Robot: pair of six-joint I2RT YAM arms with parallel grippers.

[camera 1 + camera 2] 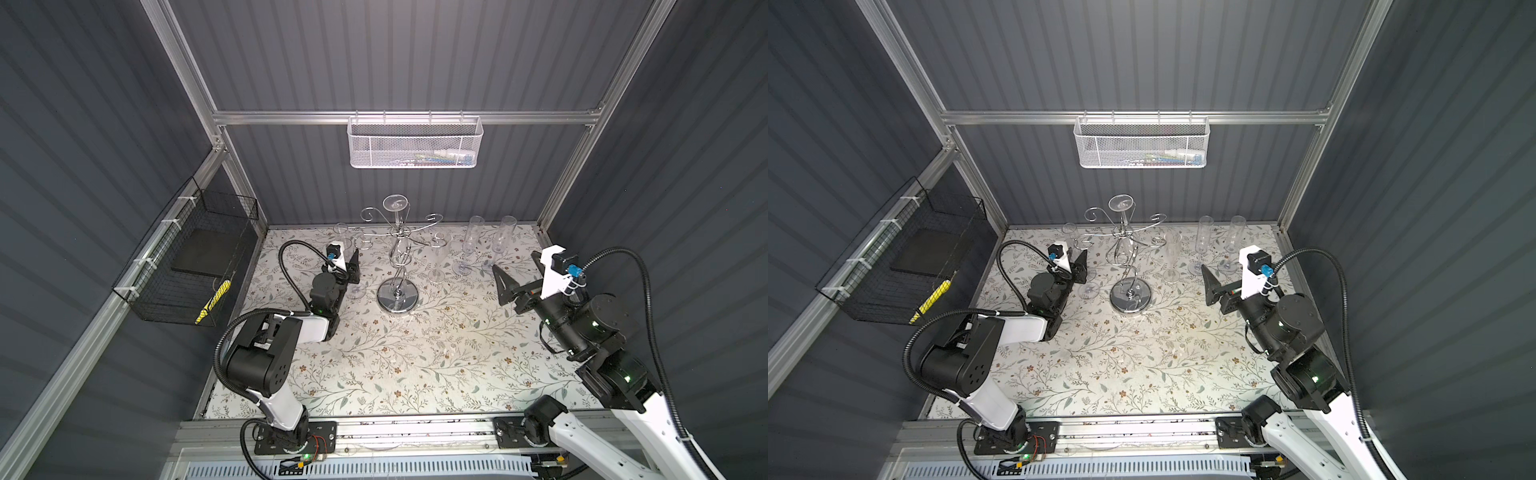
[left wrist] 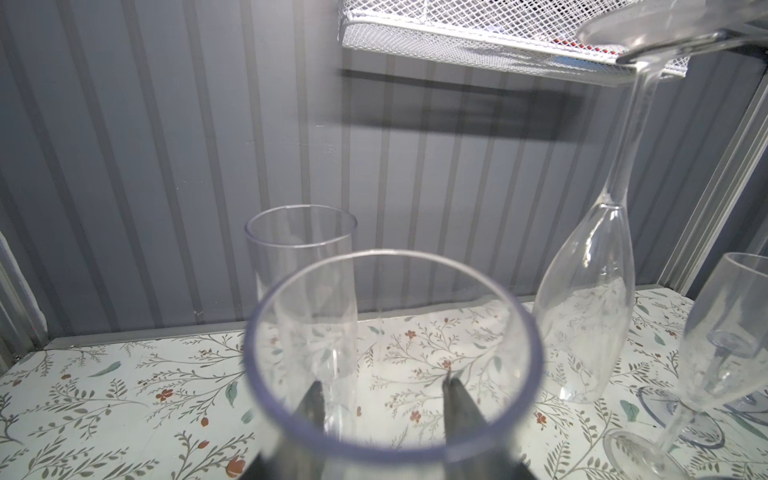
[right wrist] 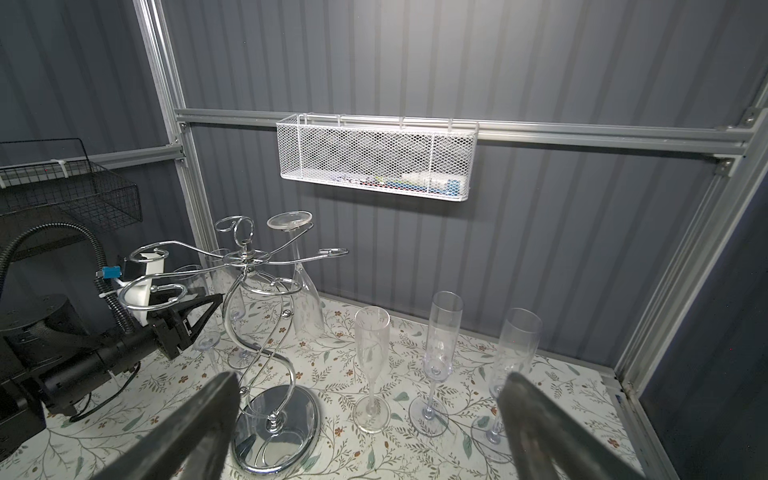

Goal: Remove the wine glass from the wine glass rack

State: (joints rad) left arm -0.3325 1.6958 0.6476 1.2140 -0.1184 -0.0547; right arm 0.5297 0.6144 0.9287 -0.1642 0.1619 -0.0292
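Far left, black wire-grid basket (image 1: pixel 158 266). Left gripper (image 2: pixel 383 380) clamped half-wide on clear stemmed glass (image 2: pixel 390 316), off the rack; straight-walled flute (image 2: pixel 301 266) behind. Centre, chrome wine glass rack (image 1: pixel 397 297), mirrored disc base; one wine glass (image 3: pixel 305 299) hung inverted. Right, three upright flutes (image 3: pixel 371 345) (image 3: pixel 444 328) (image 3: pixel 517 340). Right gripper (image 3: pixel 370 378) spread wide, empty. Six glasses total.

The left arm (image 1: pixel 266 353) folds at the elbow and stretches low and forward, the left pincer (image 2: pixel 382 388) clamped partway around the bowl of a wine glass (image 2: pixel 253 361). The right arm (image 1: pixel 582 316) reaches in raised from the right, wrist angled toward the centre, the right pincer (image 3: pixel 368 380) spread fully wide.
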